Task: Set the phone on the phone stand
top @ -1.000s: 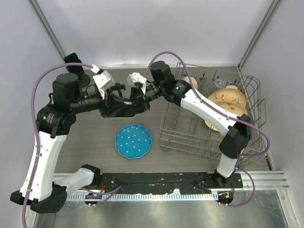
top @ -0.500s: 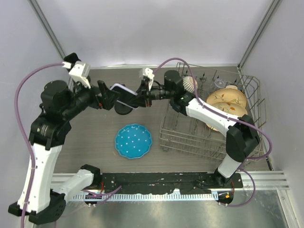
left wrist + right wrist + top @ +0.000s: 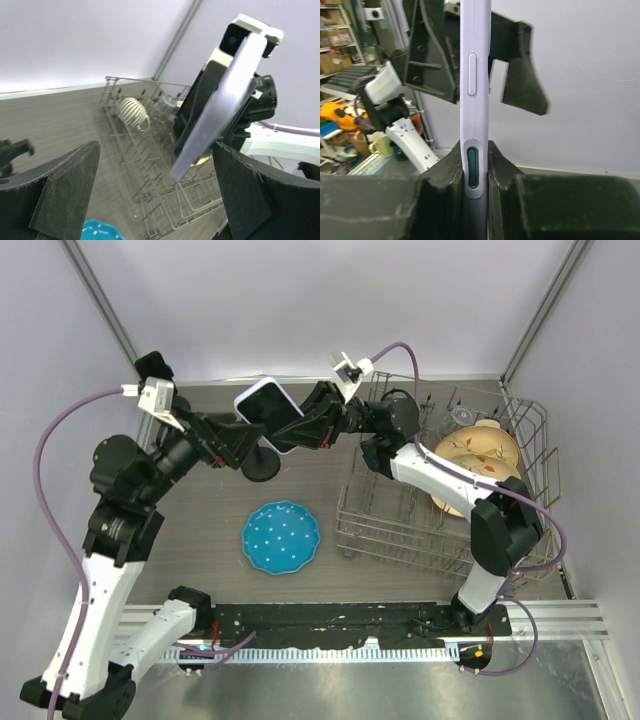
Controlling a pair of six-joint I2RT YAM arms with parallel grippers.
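The phone (image 3: 268, 412), lavender-white, is held in the air above the back of the table, tilted, with my right gripper (image 3: 312, 426) shut on its right end. In the right wrist view the phone (image 3: 475, 95) stands edge-on, its lower end clamped in the right gripper (image 3: 475, 172). My left gripper (image 3: 226, 440) is open just left of the phone and does not touch it. Seen from the left wrist, the phone (image 3: 218, 102) hangs ahead of the wide-open left gripper (image 3: 156, 197). The black phone stand (image 3: 262, 468) sits on the table below the phone.
A blue speckled plate (image 3: 281, 537) lies in front of the stand. A wire dish rack (image 3: 372, 530) fills the right side and holds patterned plates (image 3: 478, 452) and a ribbed white piece (image 3: 133, 111). Walls close in the back and both sides.
My left gripper has let go of the phone, opened wide and drawn back to the left. My right gripper has carried the phone up and toward the back wall.
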